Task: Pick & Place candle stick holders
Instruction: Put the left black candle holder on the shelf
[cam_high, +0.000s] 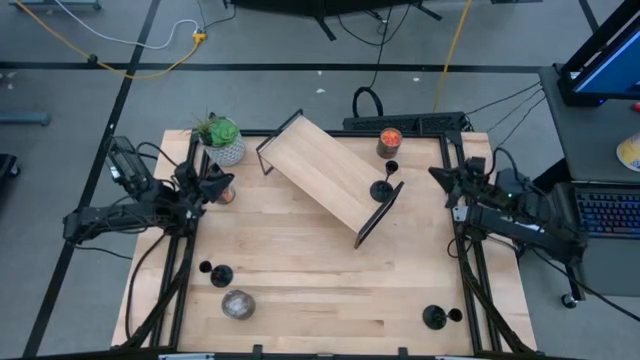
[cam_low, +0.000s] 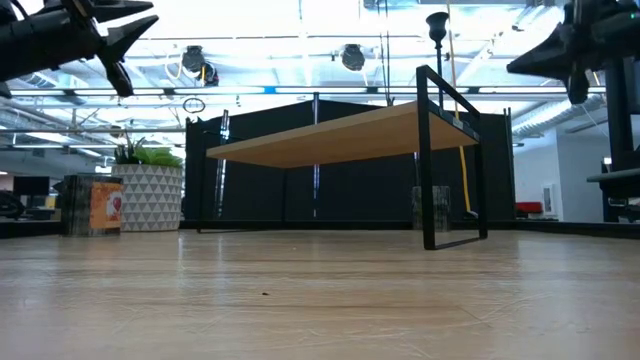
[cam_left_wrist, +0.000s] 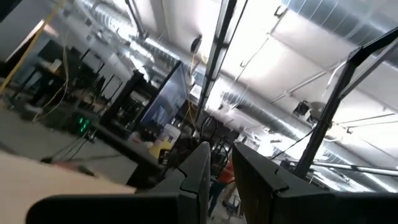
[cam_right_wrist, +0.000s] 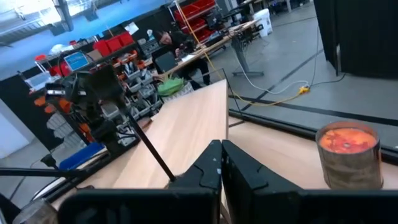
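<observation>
2 arms, matte black, angular jointed links with black cables looped along them (thickest near the bases). Left gripper (cam_high: 212, 184) and right gripper (cam_high: 441, 178): dark, wedge-shaped, tapering fingers (cam_right_wrist: 208, 167).

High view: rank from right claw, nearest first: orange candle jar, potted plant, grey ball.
From the right claw, shut at the table's right edge:
1. Orange candle jar, back right, beside the raised shelf.
2. Potted plant, back left corner.
3. Grey ball, front left.

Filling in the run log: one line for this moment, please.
left gripper: empty, raised by plant | right gripper: shut, empty, raised | candle stick holders: one on shelf, two on table
</observation>
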